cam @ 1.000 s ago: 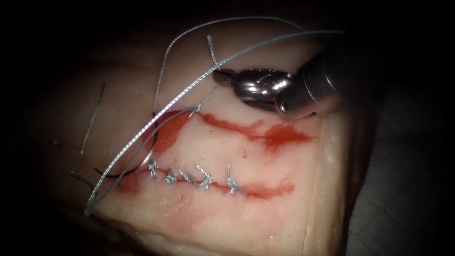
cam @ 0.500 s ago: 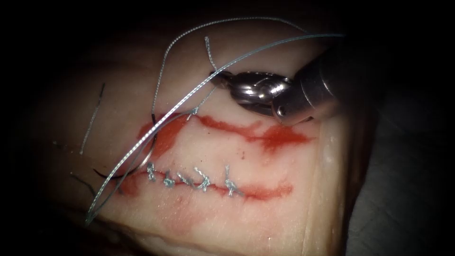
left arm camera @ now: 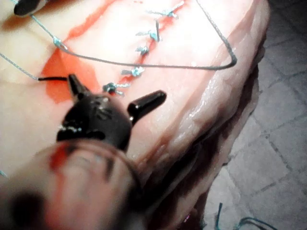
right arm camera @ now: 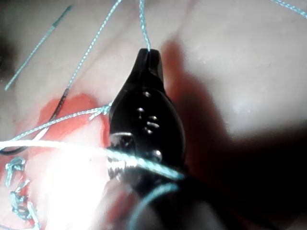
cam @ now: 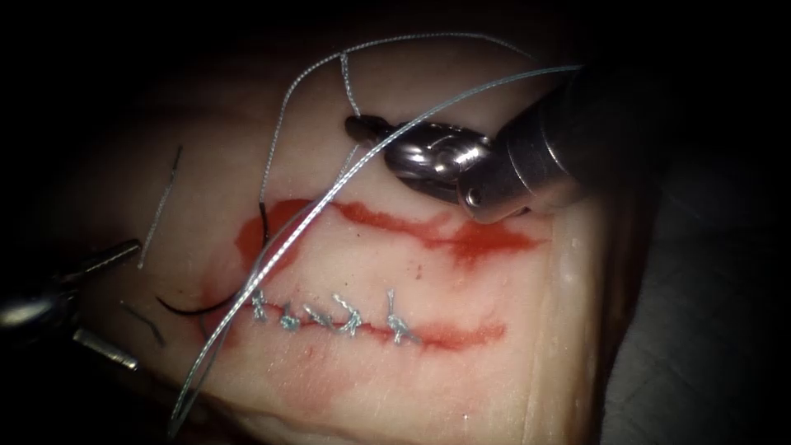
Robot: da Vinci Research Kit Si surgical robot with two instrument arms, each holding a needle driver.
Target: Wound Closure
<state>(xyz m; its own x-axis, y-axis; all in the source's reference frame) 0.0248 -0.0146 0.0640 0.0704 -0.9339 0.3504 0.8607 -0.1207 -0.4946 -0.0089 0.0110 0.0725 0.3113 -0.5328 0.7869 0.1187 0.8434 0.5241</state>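
Observation:
My right tool [cam: 356, 126] comes in over the tissue [cam: 461, 371] above the cut, its jaws shut on the thread [cam: 346, 78]. The right wrist view shows that grip on the thread [right arm camera: 143, 28] at the jaw tips [right arm camera: 147, 53]. My left tool [cam: 136, 305] stands at the left of the cut with its jaws open and holds nothing. The left wrist view also shows these jaws [left arm camera: 112, 93] apart. The dark curved needle [cam: 198, 311] lies free at the left end of the cut [cam: 461, 334]. I cannot tell whether it is in the tissue. Several knotted stitches [cam: 342, 313] cross the cut.
Red fluid [cam: 461, 239] streaks the tissue above the stitched line. A long loop of thread [cam: 288, 239] sweeps from the right tool down past the cut's left end. A loose cut end of thread [cam: 161, 206] lies at the left. The tissue's edge [cam: 577, 346] falls off at the right.
My left tool has come in from the left with its jaws opening. The right tool has shifted up and to the left with the thread, and the long loop has swung rightwards.

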